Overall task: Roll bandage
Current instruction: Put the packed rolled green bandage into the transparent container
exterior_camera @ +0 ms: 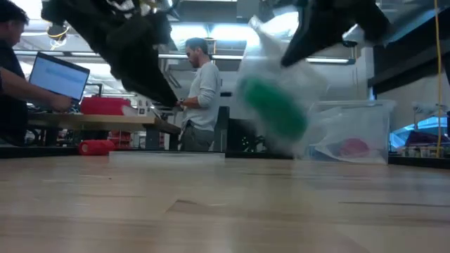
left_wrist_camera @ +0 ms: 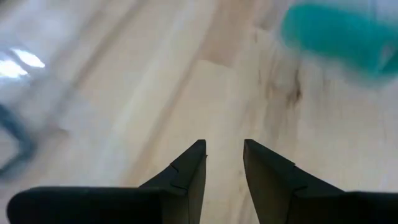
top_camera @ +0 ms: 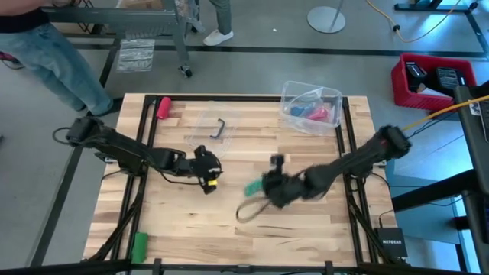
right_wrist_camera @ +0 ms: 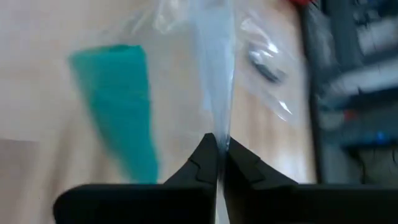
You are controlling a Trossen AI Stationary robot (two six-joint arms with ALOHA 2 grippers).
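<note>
The teal bandage point(exterior_camera: 274, 105) is a short roll that seems to sit inside a clear plastic bag point(exterior_camera: 281, 70). It hangs above the table near the middle point(top_camera: 252, 187). My right gripper point(right_wrist_camera: 217, 155) is shut on the bag's film, with the bandage point(right_wrist_camera: 118, 106) beside its fingers. My left gripper point(left_wrist_camera: 224, 152) is open over bare wood left of centre point(top_camera: 208, 174) with nothing between its fingers. The bandage point(left_wrist_camera: 336, 34) lies ahead of it. My right gripper pinches a gathered fold of the clear bag point(right_wrist_camera: 216, 121) between its two fingertips. The film runs away from them as a narrow drawn ridge. The fingers slant downward. The bag and roll hang clear of the table.
A clear plastic bin point(top_camera: 311, 105) with coloured items stands at the far right. A pink-red roll point(top_camera: 163, 105) lies at the far left and a bright green roll point(top_camera: 139, 244) at the near left. A black handle point(top_camera: 218, 128) lies on clear plastic. People stand beyond the table.
</note>
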